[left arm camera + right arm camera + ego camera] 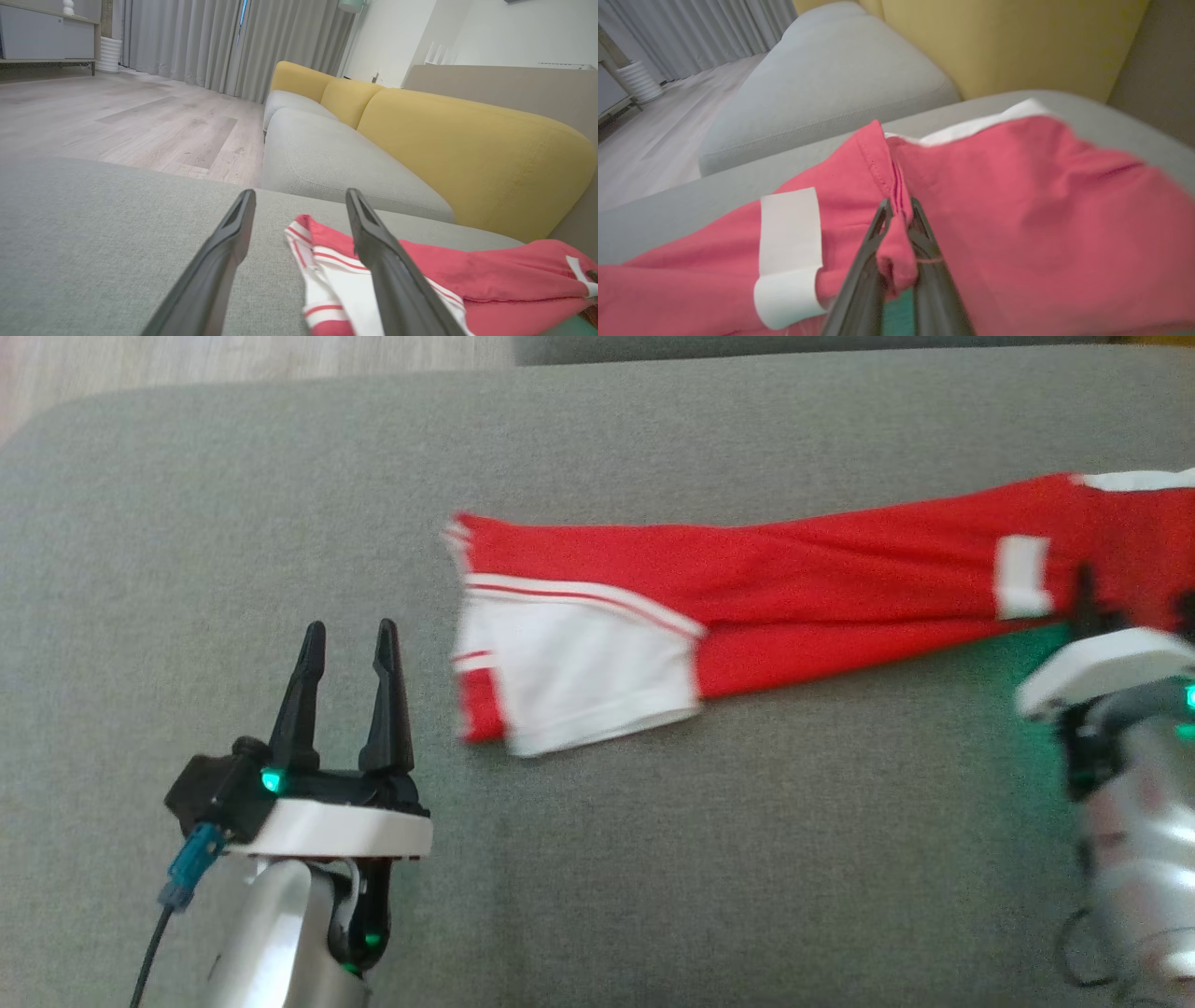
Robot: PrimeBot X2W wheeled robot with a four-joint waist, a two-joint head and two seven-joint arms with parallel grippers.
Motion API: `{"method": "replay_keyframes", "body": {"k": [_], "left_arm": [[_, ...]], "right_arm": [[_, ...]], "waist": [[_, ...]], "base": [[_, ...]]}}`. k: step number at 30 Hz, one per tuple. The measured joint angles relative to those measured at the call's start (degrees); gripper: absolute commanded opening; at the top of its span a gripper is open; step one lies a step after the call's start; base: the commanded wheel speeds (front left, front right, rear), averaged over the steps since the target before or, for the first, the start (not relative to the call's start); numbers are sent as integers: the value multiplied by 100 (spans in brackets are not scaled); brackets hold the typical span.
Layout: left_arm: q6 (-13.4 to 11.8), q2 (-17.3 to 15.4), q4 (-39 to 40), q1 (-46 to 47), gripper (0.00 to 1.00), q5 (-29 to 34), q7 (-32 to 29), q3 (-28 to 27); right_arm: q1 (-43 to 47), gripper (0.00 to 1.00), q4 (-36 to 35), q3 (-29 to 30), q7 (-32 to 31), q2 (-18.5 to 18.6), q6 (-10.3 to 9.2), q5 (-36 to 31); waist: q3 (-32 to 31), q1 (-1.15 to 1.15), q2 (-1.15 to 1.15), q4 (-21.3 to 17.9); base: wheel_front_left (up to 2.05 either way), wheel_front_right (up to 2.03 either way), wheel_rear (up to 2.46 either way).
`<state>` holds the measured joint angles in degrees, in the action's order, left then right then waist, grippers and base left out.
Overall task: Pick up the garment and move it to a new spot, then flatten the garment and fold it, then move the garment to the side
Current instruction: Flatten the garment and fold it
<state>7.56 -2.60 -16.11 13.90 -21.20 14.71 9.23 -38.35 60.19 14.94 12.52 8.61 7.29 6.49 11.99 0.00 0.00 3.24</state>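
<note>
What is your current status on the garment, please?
Right pincer shut on a fold of the red garment. Left pincer open, beside its white end. Garment stretched across grey cushion; nothing seen in the way.

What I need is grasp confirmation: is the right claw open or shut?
Shut: the right claw pinches a fold of the red-and-white fabric garment between its dark fingers.

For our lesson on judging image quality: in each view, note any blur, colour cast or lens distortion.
Head view: the garment is motion-smeared, green glow tints the grey cushion at right; the left gripper is sharp. Left wrist view: crisp, wide-angle stretch on the yellow sofa back. Right wrist view: soft throughout, cloth right of the right gripper smeared.
</note>
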Motion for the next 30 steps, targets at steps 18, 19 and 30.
{"method": "replay_keyframes", "body": {"k": [18,19,30], "left_arm": [[0,2,68,-30,100,-11,0,-19],[0,2,69,-40,100,-27,0,-24],[0,1,78,-279,100,-68,0,-10]], "right_arm": [[36,0,-893,-787,-121,-141,0,219],[43,0,-969,-938,-163,-221,0,261],[397,0,-1796,-3267,-708,-474,0,1782]], "waist": [[-464,0,0,-40],[-504,0,0,-17],[-768,-1,0,368]], "base": [[0,0,0],[0,0,0],[0,0,0]]}}
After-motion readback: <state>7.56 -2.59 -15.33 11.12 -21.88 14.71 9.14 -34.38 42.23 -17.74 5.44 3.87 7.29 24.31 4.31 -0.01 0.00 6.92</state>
